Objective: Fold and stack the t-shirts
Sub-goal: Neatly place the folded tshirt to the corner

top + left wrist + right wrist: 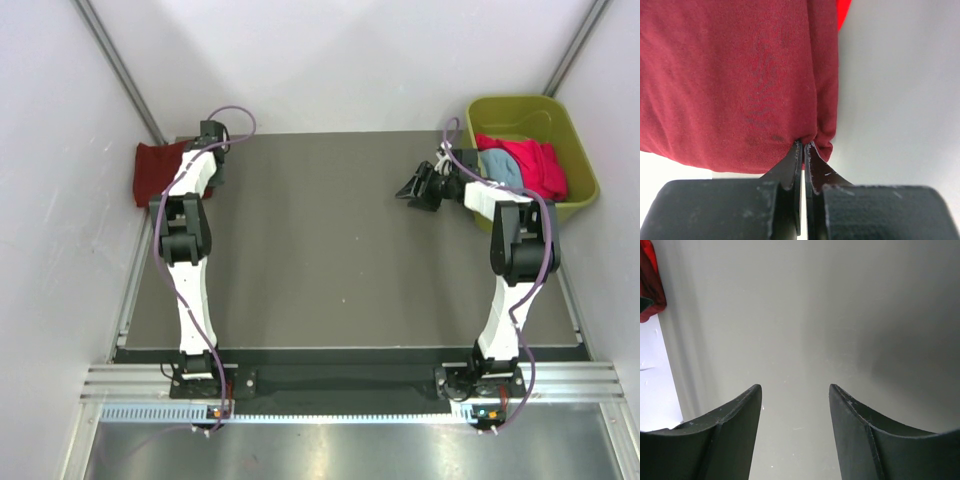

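White walls (350,60) close in a dark grey table (330,250), with both arms reaching toward its far end.

At the far left corner lies the maroon t-shirt (158,172), a compact folded bundle that hangs partly past the table's left edge, just beside the wall. Close up it is a matte, fine-knit cloth of deep wine colour (730,75), smooth across its broad face. A rolled fold runs down its right side and its lower edge is rounded. A sliver of brighter red cloth (842,12) shows past its upper right edge.

The left gripper (803,146) has its jaws pressed almost together, with only a thin slit between them. The tips sit right at the shirt's lower hem, and it cannot be told whether any cloth is caught between them.

At the far right corner stands an olive-green tub (520,115). It holds a crumpled red t-shirt (535,165) with a light blue t-shirt (500,165) bunched against its left side.

The right gripper (412,190) hangs over bare table just left of the tub. Its jaws are about half open and hold nothing. The wrist view shows only grey surface between the fingers (740,415).
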Robot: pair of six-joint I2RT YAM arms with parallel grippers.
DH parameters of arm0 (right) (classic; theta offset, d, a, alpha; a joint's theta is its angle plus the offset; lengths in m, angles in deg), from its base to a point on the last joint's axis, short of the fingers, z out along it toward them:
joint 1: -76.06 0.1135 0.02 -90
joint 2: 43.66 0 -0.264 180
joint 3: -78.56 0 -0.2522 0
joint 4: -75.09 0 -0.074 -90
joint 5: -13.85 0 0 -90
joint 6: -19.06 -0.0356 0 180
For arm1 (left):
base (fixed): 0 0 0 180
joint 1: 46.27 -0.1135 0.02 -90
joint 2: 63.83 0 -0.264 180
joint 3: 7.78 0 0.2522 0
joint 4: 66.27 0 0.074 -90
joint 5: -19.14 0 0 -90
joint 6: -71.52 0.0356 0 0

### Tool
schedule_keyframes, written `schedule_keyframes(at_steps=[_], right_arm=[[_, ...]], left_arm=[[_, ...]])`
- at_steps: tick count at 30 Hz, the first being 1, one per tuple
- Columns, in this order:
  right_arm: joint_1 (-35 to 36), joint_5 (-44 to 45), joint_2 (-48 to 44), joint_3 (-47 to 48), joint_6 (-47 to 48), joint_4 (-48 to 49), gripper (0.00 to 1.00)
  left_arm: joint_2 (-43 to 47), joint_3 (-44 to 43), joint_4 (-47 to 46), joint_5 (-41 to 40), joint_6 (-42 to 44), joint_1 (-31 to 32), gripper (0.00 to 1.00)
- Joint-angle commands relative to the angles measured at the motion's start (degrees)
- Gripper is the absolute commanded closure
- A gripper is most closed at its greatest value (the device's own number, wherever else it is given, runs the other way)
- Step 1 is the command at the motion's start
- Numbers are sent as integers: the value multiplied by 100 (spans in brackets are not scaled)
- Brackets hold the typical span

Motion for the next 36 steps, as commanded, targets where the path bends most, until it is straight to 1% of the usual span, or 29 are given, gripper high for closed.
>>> schedule_keyframes(at_steps=[1,10,11,12,13,14,15,16,18,19,20,21,22,23,24,26,27,29,30,32,33,36], right_arm=[[-19,-63,-127,103,-6,313,43],[-19,-72,-179,24,29,331,43],[-11,-72,-188,33,21,331,43],[-19,-46,-197,33,38,331,43],[-19,-28,-214,33,47,331,41],[-19,7,-249,77,82,331,41],[-19,68,-276,103,108,340,38],[-19,103,-302,156,161,296,37],[-11,322,-390,358,354,208,35],[-19,410,-425,445,450,86,27],[-19,516,-478,629,669,-11,23],[-19,795,-513,709,801,-116,13],[-11,972,-548,771,924,-256,8],[-2,1183,-644,832,1126,-310,0],[7,1568,-689,850,1215,-345,0],[-2,1983,-907,781,1347,-434,0],[16,2454,-996,728,1382,-434,0],[103,3054,-1259,579,1662,-530,0],[191,3675,-1347,535,1734,-574,0],[244,3996,-1610,394,2023,-749,0],[262,4267,-1690,359,2085,-837,0],[262,4577,-2033,166,2112,-1084,0]], left_arm=[[74,150,-50,-242,153,-136,100],[328,160,-67,-514,127,-145,100],[372,194,-67,-515,101,-145,96],[433,186,-41,-480,75,-136,88],[573,142,29,-70,83,-110,76],[670,116,81,64,14,-101,50],[863,90,82,196,-57,-66,41],[960,20,91,545,-92,12,38],[1127,-112,135,803,-258,127,36],[1285,-209,126,865,-303,214,34],[1347,-270,100,1135,-399,381,28],[1453,-332,117,1286,-452,495,12],[1506,-411,126,1409,-522,566,4],[1559,-412,100,1454,-636,645,1],[1655,-386,100,1446,-811,811,1],[1752,-210,91,1559,-1023,988,1],[1822,-140,82,1708,-1094,1076,1],[1849,27,64,1744,-1252,1374,1],[1858,71,64,1727,-1279,1602,1],[1875,238,12,1692,-1366,1831,1],[1875,265,20,1657,-1393,1945,1],[1937,283,-50,1639,-1481,2280,1]])
